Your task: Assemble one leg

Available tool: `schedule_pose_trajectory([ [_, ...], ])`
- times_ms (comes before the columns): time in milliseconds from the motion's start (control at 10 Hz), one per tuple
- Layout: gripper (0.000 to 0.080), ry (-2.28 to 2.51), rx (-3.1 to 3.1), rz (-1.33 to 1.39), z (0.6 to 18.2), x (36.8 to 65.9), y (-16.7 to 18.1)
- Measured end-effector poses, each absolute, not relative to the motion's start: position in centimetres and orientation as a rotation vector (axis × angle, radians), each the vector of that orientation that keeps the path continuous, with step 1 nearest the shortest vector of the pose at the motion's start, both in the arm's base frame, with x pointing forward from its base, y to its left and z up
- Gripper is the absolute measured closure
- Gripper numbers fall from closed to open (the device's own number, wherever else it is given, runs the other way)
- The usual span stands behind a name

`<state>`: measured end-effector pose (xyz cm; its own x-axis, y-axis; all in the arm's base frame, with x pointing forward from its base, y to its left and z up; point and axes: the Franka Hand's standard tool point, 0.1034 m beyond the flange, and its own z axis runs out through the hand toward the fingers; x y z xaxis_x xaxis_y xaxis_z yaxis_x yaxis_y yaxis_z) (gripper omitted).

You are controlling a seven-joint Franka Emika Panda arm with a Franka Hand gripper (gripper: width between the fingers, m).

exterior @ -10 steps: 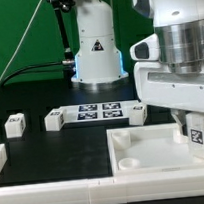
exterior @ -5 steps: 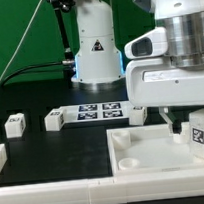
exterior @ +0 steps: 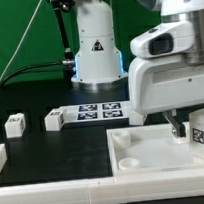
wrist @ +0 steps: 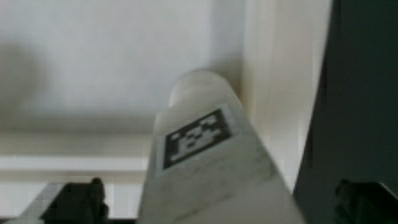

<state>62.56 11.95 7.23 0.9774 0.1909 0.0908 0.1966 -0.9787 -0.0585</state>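
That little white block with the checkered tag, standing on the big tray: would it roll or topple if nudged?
The leg looks like stiff moulded plastic, probably light. Its flat faces make rolling unlikely. It stands upright on the tray; a sideways push might tip it, unless a hidden socket holds it.

- Exterior view: bright, even light; whites glare against the dark counter (exterior: 43, 143); slightly soft.
- Wrist view: dimmer, greyish, the close leg (wrist: 199, 140) blurred.
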Motion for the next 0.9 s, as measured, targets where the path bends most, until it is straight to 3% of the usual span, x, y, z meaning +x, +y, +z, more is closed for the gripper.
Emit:
schedule_pose_trajectory([
  [300, 0.0150, -0.766, -3.015, -0.149, 7.41, 62.88, 11.51],
  [400, 0.0150, -0.726, -3.022, -0.149, 7.41, 62.87, 11.55],
  [600, 0.0402, -0.725, -3.022, -0.148, 7.37, 62.86, 11.50],
  [700, 0.0402, -0.725, -3.022, -0.148, 7.35, 62.85, 11.50],
  [800, 0.0508, -0.710, -3.025, -0.147, 7.33, 62.84, 11.49],
  [900, 0.0508, -0.658, -3.036, -0.146, 7.32, 62.84, 11.49],
])
